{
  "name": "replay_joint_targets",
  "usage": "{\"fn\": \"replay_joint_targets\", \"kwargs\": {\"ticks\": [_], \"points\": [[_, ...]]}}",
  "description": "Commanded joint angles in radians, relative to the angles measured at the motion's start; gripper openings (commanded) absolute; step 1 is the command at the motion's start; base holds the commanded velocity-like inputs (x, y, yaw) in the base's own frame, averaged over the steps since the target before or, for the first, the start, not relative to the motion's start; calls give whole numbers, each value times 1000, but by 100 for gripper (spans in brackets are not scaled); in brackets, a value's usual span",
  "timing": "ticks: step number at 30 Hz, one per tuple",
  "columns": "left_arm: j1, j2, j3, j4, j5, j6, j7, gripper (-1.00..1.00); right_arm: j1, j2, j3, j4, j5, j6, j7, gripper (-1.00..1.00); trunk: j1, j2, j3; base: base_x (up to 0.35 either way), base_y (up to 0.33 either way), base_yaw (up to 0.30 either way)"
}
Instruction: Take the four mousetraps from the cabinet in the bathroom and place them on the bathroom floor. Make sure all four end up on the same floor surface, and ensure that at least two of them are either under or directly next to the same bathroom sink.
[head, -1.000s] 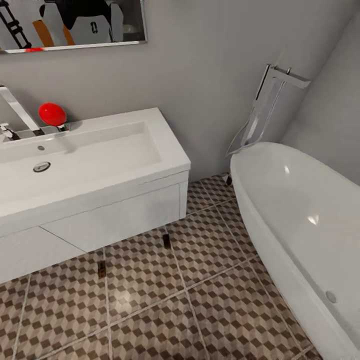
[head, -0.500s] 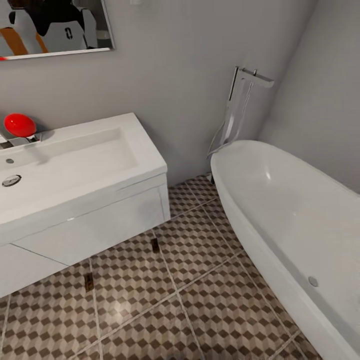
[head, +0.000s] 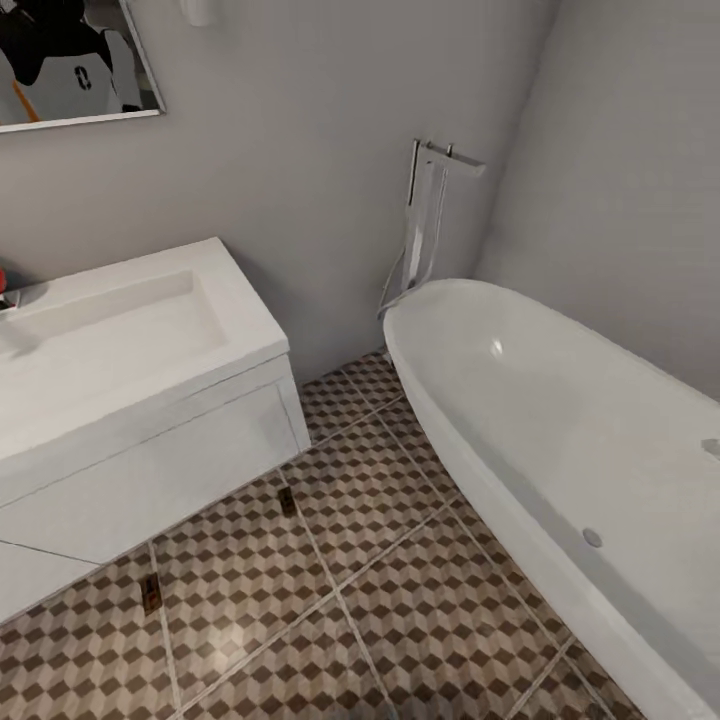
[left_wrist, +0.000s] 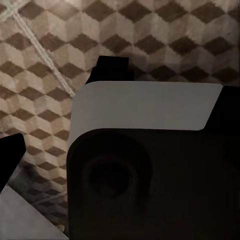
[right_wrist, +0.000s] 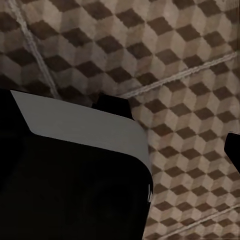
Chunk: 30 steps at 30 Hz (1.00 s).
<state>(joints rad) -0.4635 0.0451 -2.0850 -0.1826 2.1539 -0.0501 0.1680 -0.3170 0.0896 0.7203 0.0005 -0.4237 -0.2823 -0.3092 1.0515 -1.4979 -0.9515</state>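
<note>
Two mousetraps lie flat on the bathroom floor (head: 400, 600) in the head view. One mousetrap (head: 288, 501) sits just off the front corner of the white sink unit (head: 130, 340). The other mousetrap (head: 151, 593) lies in front of the unit's drawers. The cabinet is in view on the left. My left gripper (left_wrist: 65, 100) hangs over the patterned tiles, open, with only floor between its dark fingertips. Over the same tiling, my right gripper (right_wrist: 172, 120) is open and holds nothing.
A large white bathtub (head: 560, 440) fills the right side, with a chrome floor-standing tap (head: 428, 200) at its far end. Grey walls close off the back and right. A mirror (head: 70, 60) hangs above the sink. Tiled floor runs between the sink unit and the tub.
The head camera has swung to the right, so the sink unit and both mousetraps sit further left in the picture. The mousetraps have not moved on the floor.
</note>
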Motion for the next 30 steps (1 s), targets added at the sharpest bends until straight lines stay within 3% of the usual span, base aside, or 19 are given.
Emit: {"fn": "replay_joint_targets", "kwargs": {"ticks": [1, 23, 30], "points": [[-1, 1, -7, -5, 6, -5, 6, 100, -1, 1, 8, 1, -9, -3, -2, 100, 0, 0, 1, 0, 0, -232], [-1, 3, -7, -4, 4, -6, 8, 100, -1, -1, 8, 1, -9, -3, -2, 100, 0, 0, 24, 0, 0, -232], [-1, 16, -7, -6, 6, -5, 10, 100, -1, -1, 8, 2, -10, -2, -2, 100, 0, 0, 32, 0, 0, -232]]}}
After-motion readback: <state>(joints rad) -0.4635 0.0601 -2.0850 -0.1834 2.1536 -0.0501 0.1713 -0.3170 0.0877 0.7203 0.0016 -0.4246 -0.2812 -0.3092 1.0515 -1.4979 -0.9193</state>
